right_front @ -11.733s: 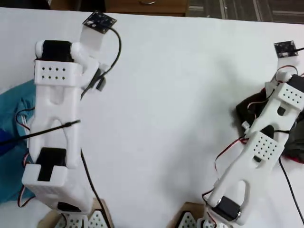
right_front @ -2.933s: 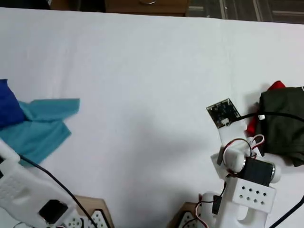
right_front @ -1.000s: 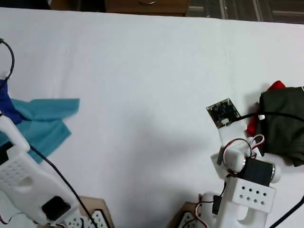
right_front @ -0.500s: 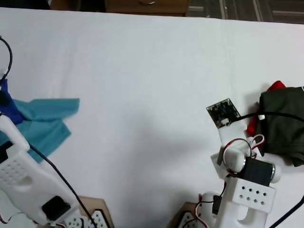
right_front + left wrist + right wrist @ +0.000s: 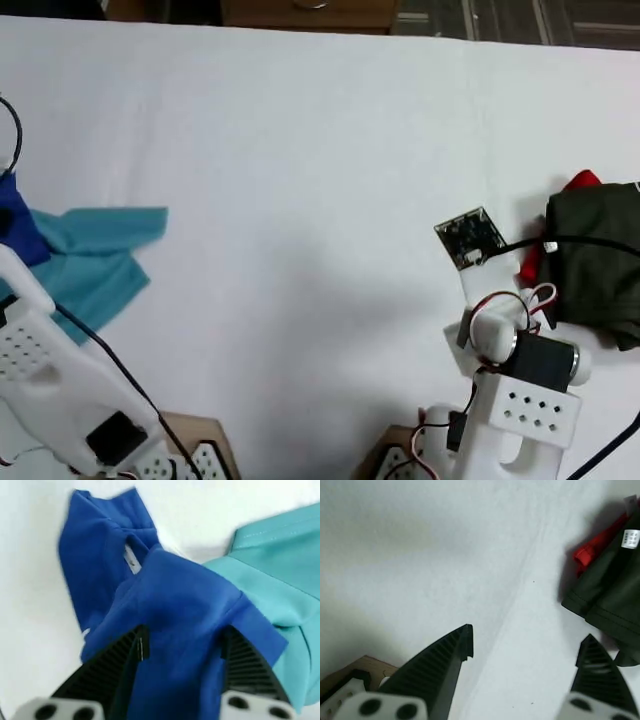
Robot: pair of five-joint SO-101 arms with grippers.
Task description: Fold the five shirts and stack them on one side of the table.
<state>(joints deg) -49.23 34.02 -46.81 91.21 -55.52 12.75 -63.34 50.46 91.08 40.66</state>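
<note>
A blue shirt [image 5: 165,605] lies crumpled on the white table, partly on top of a teal shirt [image 5: 280,570]. My left gripper [image 5: 183,632] is open right over the blue shirt, one black finger on each side of a raised fold. In the high view the blue shirt [image 5: 15,220] and teal shirt [image 5: 90,255] sit at the left edge, beside the left arm [image 5: 50,380]. A dark shirt [image 5: 595,260] covers a red shirt [image 5: 580,182] at the right edge. My right gripper [image 5: 527,635] is open above bare table, short of the dark shirt [image 5: 615,590].
The white table [image 5: 320,150] stretches wide between the two piles. The right arm [image 5: 520,385] is folded back near the front edge, its camera board [image 5: 468,238] over bare table left of the dark pile. Wooden arm bases [image 5: 190,455] sit at the front edge.
Both arms have drawn back from their stretched-out pose. The left arm then rose toward the blue shirt and in the last second shifted slightly toward the left edge. The right arm stays still.
</note>
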